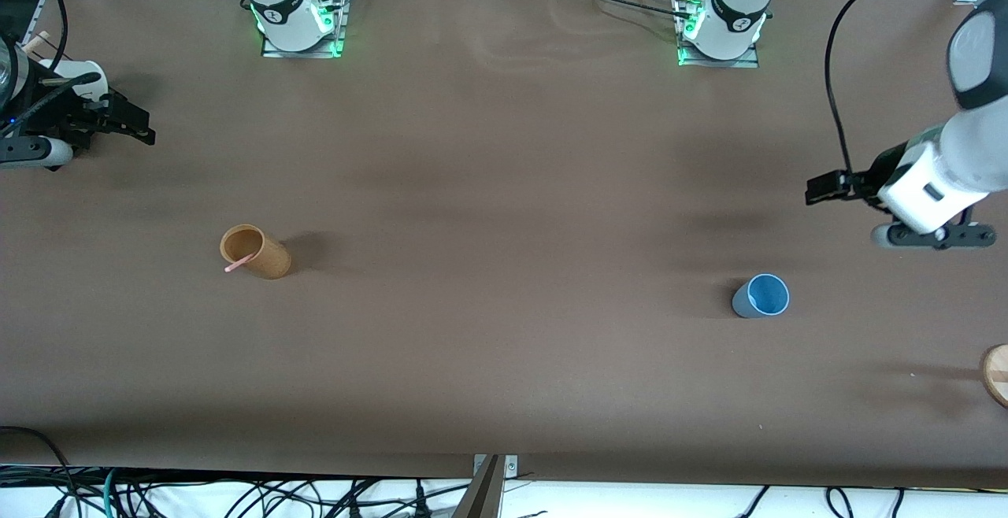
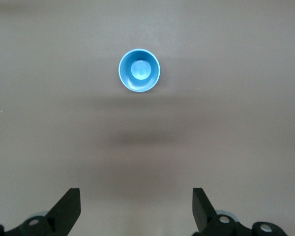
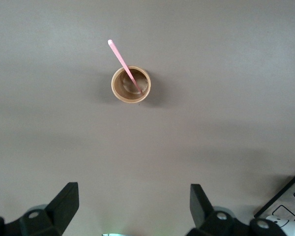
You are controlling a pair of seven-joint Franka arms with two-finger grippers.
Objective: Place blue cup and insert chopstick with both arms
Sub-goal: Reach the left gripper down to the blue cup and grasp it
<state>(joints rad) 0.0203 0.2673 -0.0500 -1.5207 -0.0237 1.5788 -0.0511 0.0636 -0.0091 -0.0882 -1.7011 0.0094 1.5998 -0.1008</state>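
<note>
We see the blue cup (image 1: 761, 296) standing upright and empty on the brown bench (image 1: 504, 360), toward the left arm's end; its rim and round floor show plainly in the left wrist view (image 2: 139, 70). The chopstick (image 1: 239, 263) leans inside a tan cup (image 1: 256, 251) toward the right arm's end of the bench, its pink tip sticking out over the rim (image 3: 123, 64). The two cups are well apart.

Our left tool (image 1: 823, 187) hangs above the bench near its own end, with the blue cup nearer the front camera than the spot below it; its fingers (image 2: 69, 209) stand wide and hold nothing. Our right tool (image 1: 130, 126) hovers over the bench at the right arm's end, fingers (image 3: 66, 201) likewise wide and empty. A round wooden piece (image 1: 996, 375) peeks in at the left arm's end.
</note>
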